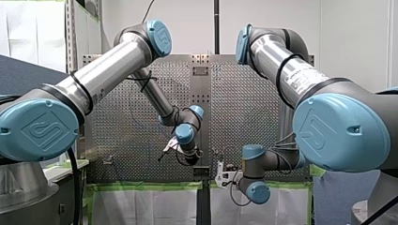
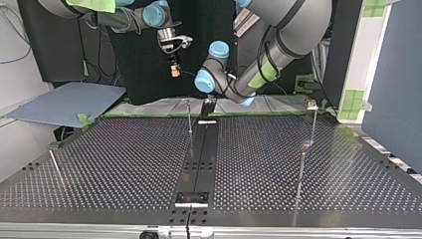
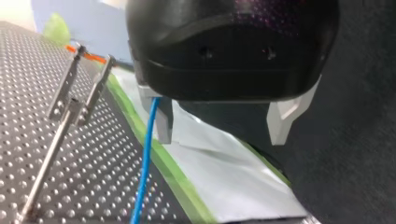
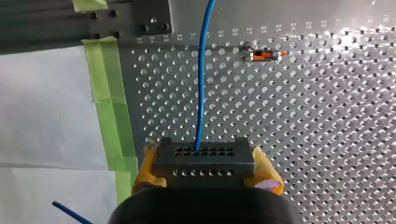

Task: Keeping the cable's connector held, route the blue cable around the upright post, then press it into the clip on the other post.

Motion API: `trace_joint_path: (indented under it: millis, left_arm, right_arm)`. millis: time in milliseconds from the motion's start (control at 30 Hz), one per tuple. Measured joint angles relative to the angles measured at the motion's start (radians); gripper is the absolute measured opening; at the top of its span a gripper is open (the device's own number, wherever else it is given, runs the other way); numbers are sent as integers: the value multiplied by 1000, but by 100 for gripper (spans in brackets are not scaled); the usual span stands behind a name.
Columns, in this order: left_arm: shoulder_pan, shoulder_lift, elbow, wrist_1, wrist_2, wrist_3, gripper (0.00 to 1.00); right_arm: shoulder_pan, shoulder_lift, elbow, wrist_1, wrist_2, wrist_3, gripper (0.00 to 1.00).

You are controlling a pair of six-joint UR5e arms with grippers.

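In the right wrist view my right gripper [image 4: 205, 170] is shut on the dark grey connector [image 4: 203, 158], its yellow pads [image 4: 147, 170] on both sides. The blue cable [image 4: 201, 84] leaves the connector and runs straight ahead over the perforated table. My left gripper [image 3: 222, 137] stands open above the table's taped edge; the blue cable [image 3: 145, 158] hangs along the outer side of one finger [image 3: 163, 126], not pinched. One thin upright post with a forked top stands beside it, with an orange clip [image 3: 91, 57] at its top. The orange clip [image 4: 264, 56] also shows ahead of the right gripper.
In the top view thin upright posts stand at the middle [image 2: 189, 117], at the right [image 2: 312, 122] and nearer the camera [image 2: 301, 169]. A dark rail [image 2: 199, 159] runs down the table's middle. Green tape [image 4: 109, 93] and white sheet border the table near the arms.
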Motion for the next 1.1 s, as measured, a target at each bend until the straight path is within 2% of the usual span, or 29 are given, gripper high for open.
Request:
trace_joint_path:
  millis: [67,133,333,767,967,1100]
  left_arm:
    - [-1,0,0,1,17,-17,100]
    - [-3,0,0,3,38,-38,100]
    - [-5,0,0,11,68,-82,100]
    - [-23,-12,1,16,65,-92,100]
    - [-31,-42,5,8,67,-91,100]
    - [-45,-56,20,7,87,-97,100]
  right_arm:
    - [0,0,-4,18,3,-14,0]
    - [0,0,-6,37,5,-20,0]
    - [0,0,-7,61,19,-24,0]
    - [0,1,-7,54,32,-24,0]
    - [1,1,-7,51,31,-27,0]
    - [2,1,-6,50,30,-27,0]
